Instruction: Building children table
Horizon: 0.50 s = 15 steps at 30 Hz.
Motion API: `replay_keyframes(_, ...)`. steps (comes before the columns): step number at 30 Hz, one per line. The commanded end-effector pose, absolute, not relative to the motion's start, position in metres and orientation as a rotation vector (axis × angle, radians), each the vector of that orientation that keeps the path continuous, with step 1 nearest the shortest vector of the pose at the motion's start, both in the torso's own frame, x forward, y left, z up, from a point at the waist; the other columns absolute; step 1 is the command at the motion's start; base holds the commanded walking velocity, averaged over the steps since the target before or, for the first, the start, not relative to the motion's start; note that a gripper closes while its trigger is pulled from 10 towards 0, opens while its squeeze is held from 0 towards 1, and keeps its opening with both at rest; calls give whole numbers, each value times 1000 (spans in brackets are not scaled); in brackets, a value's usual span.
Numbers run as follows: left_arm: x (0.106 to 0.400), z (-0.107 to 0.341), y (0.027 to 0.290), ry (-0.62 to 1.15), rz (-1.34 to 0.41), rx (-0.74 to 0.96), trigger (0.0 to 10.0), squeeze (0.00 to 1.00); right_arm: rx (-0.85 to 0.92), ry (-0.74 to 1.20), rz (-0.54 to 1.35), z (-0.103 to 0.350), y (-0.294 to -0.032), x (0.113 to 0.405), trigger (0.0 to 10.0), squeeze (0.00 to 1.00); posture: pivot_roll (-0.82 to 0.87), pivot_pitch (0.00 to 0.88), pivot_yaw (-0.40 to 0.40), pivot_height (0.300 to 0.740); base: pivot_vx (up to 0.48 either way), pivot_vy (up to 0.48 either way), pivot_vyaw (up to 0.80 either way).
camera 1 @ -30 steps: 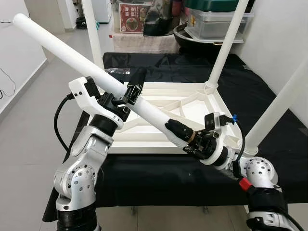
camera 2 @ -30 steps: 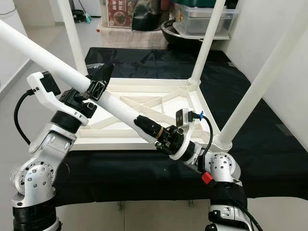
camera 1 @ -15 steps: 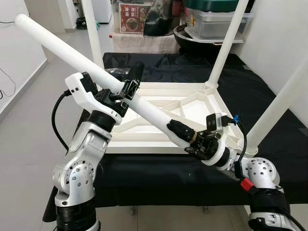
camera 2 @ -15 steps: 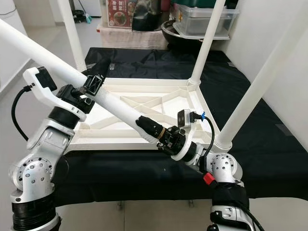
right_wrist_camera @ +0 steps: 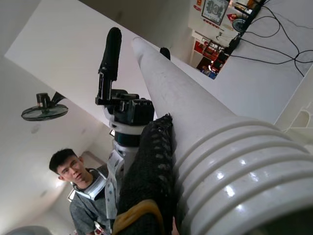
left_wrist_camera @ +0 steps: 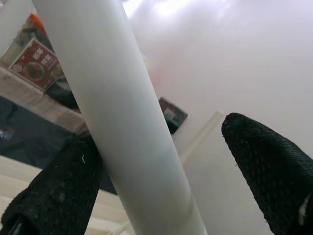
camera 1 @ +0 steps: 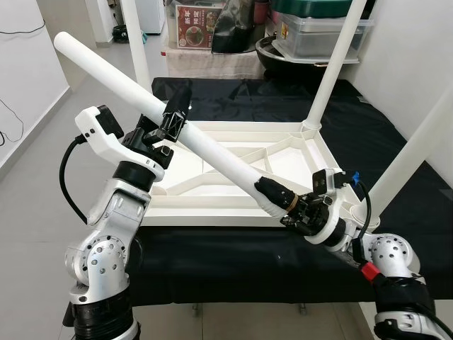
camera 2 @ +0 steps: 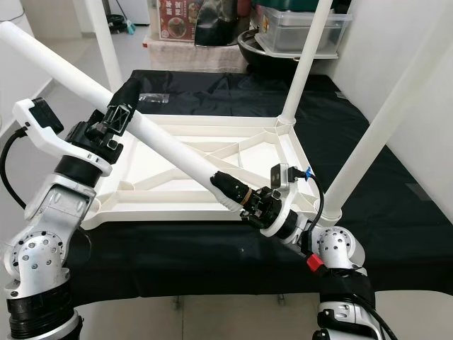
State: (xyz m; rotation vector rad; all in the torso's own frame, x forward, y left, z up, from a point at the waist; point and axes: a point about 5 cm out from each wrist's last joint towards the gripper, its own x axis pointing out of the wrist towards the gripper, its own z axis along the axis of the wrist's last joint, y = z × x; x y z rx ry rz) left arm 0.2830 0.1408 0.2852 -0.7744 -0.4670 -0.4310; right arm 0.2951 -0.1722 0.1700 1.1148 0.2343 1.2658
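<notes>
A long white table leg point(camera 1: 212, 152) slants from upper left down to lower right over the upturned white tabletop point(camera 1: 212, 212). My right gripper point(camera 1: 272, 195) is shut on the leg's lower, ribbed end point(right_wrist_camera: 234, 161), just above the tabletop's near edge. My left gripper point(camera 1: 175, 112) straddles the leg's upper half. In the left wrist view one finger point(left_wrist_camera: 54, 196) touches the leg point(left_wrist_camera: 127, 127), while the other finger point(left_wrist_camera: 269, 166) stands apart from it. Three more white legs stand upright in the tabletop's corners: far left point(camera 1: 134, 42), far right point(camera 1: 329, 71) and near right point(camera 1: 417, 142).
The tabletop lies on a low table draped in black cloth point(camera 1: 233, 251). Storage boxes and a dark bowl point(camera 1: 311, 35) are stacked behind it. Bare floor point(camera 1: 64, 142) stretches on the left. A person point(right_wrist_camera: 78, 186) appears in the right wrist view.
The leg has shifted right and now stands steeper. My left gripper has moved back and to the left, higher along the leg. The right gripper has kept its hold on the lower end.
</notes>
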Motion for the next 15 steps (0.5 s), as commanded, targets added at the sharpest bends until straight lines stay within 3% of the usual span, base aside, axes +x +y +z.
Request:
replay_keyframes(1, 284, 289, 144, -481, -428, -797, 10000, 0, 1113, 244, 1277, 169, -174, 292, 0, 0, 21, 57, -71, 740, 0, 0, 0)
replay_keyframes(8, 284, 291, 146, -487, -422, -817, 10000, 0, 1101, 258, 1319, 166, -175, 286, 0, 0, 22, 60, -70, 740, 0, 0, 0)
replay_keyframes(9, 284, 291, 147, -487, -419, -817, 9020, 0, 1098, 265, 1323, 165, -174, 285, 0, 0, 22, 60, -69, 740, 0, 0, 0)
replay_keyframes(11, 284, 291, 148, -487, -417, -818, 9020, 0, 1096, 267, 1325, 164, -174, 284, 0, 0, 22, 60, -69, 740, 0, 0, 0)
replay_keyframes(12, 284, 290, 149, -488, -412, -821, 2157, 0, 1093, 269, 1329, 164, -174, 284, 0, 0, 24, 62, -67, 740, 0, 0, 0)
replay_keyframes(13, 284, 290, 149, -488, -412, -821, 2157, 0, 1093, 269, 1329, 164, -174, 284, 0, 0, 24, 62, -67, 740, 0, 0, 0)
replay_keyframes(14, 284, 290, 150, -491, -406, -824, 0, 0, 1091, 268, 1335, 164, -174, 283, 0, 0, 25, 60, -69, 740, 0, 0, 0)
replay_keyframes(15, 283, 290, 152, -493, -403, -826, 0, 0, 1090, 268, 1339, 164, -174, 283, 0, 0, 25, 60, -69, 740, 0, 0, 0)
